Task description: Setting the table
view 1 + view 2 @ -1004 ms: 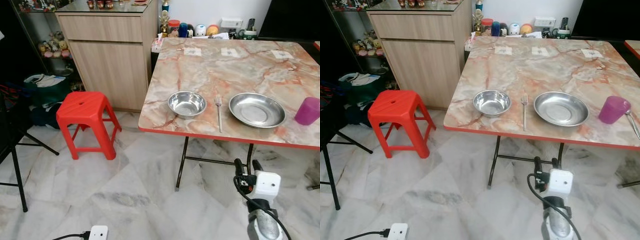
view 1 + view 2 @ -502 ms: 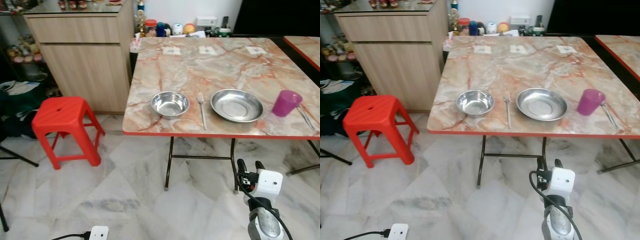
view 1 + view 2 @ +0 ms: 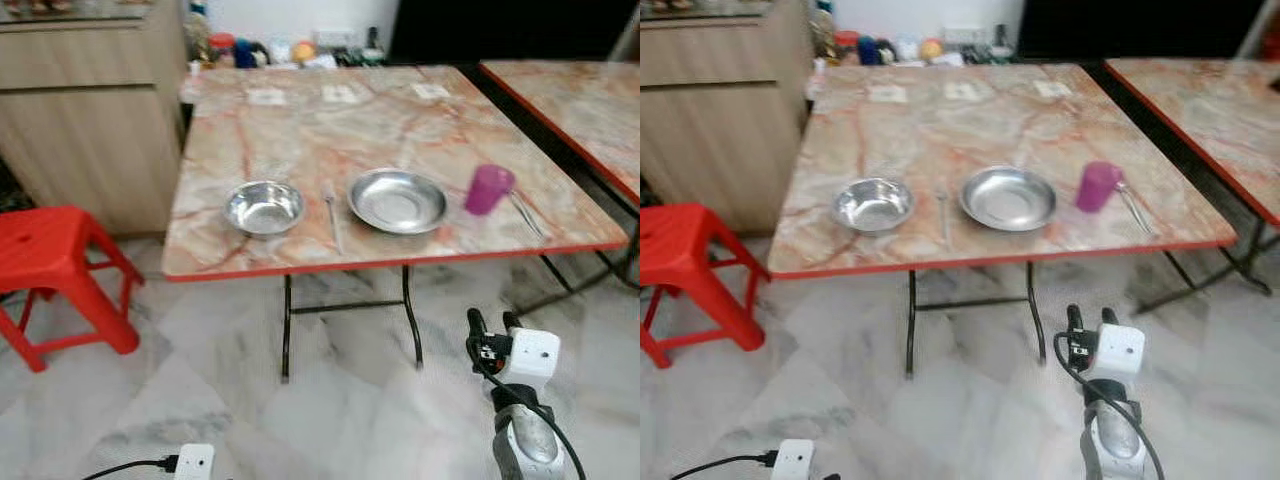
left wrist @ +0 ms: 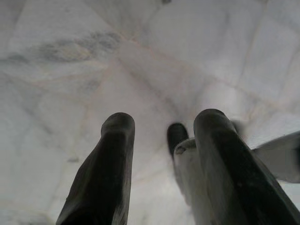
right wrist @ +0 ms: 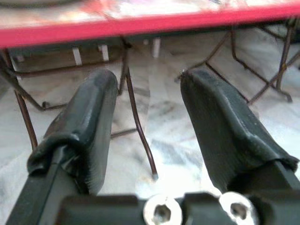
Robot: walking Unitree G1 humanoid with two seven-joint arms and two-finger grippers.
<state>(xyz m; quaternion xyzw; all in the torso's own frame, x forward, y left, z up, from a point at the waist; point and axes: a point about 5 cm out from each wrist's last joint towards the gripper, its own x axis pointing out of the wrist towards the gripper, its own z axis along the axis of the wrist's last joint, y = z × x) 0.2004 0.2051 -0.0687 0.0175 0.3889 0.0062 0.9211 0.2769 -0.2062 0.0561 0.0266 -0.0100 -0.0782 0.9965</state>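
A marble-topped table (image 3: 330, 130) with a red edge carries a steel bowl (image 3: 264, 207), a fork (image 3: 331, 213), a steel plate (image 3: 397, 200), a purple cup (image 3: 488, 189) and a spoon (image 3: 526, 213), lined up along its near side. My right gripper (image 3: 490, 322) is held in front of the table, just above the height of its top, open and holding nothing. In the right wrist view the same gripper (image 5: 147, 93) points level towards the table. My left gripper (image 4: 161, 124) hangs open over the marble floor.
A red plastic stool (image 3: 45, 265) stands to the table's left, in front of a wooden cabinet (image 3: 90, 110). A second marble table (image 3: 570, 100) is at the right. Jars and small items (image 3: 270, 50) crowd the far edge. White marble floor lies between me and the table.
The whole picture has shifted left, so the camera has turned or moved right. The second table came into view and the stool slid to the edge. Both grippers look unchanged.
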